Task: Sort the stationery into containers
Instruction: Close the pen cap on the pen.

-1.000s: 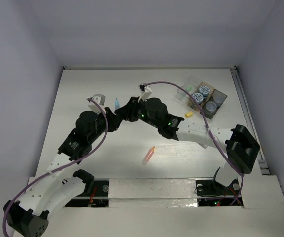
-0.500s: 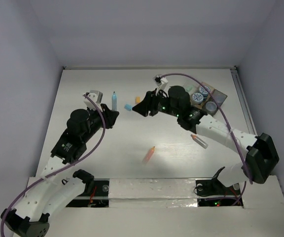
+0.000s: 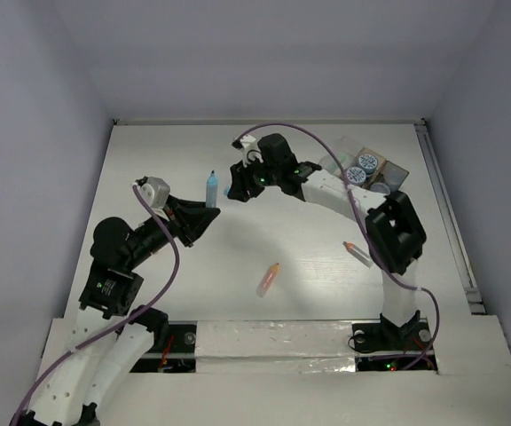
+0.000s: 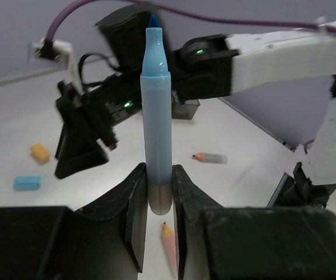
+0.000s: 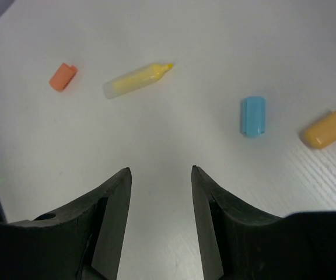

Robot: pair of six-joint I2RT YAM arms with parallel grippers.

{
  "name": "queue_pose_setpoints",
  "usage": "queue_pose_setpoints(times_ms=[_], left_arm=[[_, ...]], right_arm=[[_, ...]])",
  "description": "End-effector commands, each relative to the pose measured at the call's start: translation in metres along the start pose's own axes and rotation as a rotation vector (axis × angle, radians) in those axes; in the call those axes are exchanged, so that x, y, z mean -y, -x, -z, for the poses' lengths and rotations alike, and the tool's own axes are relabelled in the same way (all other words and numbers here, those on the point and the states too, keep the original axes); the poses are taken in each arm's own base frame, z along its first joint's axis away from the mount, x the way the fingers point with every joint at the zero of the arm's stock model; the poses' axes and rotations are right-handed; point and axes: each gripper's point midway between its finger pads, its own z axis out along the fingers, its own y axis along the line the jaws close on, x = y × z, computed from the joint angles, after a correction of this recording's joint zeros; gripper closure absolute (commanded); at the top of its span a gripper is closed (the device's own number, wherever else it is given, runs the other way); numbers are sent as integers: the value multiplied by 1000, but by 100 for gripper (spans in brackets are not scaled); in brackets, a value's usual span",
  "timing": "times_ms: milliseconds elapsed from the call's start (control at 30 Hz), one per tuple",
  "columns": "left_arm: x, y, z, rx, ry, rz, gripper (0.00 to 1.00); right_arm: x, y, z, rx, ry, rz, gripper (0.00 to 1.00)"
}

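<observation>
White table (image 3: 309, 293), walled round. By left gripper (image 4: 156, 189) a blue marker (image 4: 155, 116) is clamped upright at its base, likely lifted for capping by right gripper. Over blue block (image 5: 253, 115) and yellow stick (image 5: 136, 80) the right gripper (image 5: 159, 186) is held, jaws apart, probably for next pick.

No words, numbers or brand marks are showing legibly in any view. The jar lids (image 3: 367, 162) at the far right are carrying a blue-and-white printed pattern, but it is coming through too small to read. The blue marker (image 4: 156, 116) is turning a plain stretch of its barrel toward the left wrist camera.
</observation>
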Motion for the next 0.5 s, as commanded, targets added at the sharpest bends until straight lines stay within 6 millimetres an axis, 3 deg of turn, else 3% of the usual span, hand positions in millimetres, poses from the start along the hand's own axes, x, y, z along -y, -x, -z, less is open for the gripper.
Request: queue_pose_setpoints(times_ms=[0,33,67,133,167,233,333,400,433,467], left_arm=[[26,17,3,64,-181,-14,100],[31,14,4,51,-216,-5,100],[30,14,3,48,-212,1,100],[22,17,2,62,-157,-1,100],[20,18,4,66,-139,-11,100],[18,21,5,81,-121,-17,100],[19,23,7,86,-118,-23,100],[17,22,6,86,-110,-21,100],[16,23,6,85,-103,-21,100],[16,22,6,82,-103,-20,100]], right_arm=[[16,7,-23,-27,-17,78,48],[20,5,-29,-41,-23,84,47],[24,18,-34,-21,-32,119,45],[45,3,-50,-67,-94,110,42],[50,16,-52,-51,-121,136,39],[64,1,-65,-98,-153,136,36],[75,5,-72,-118,-187,158,35],[91,-9,-82,-167,-231,169,35],[87,1,-86,-151,-237,189,35],[96,-9,-94,-175,-253,195,35]])
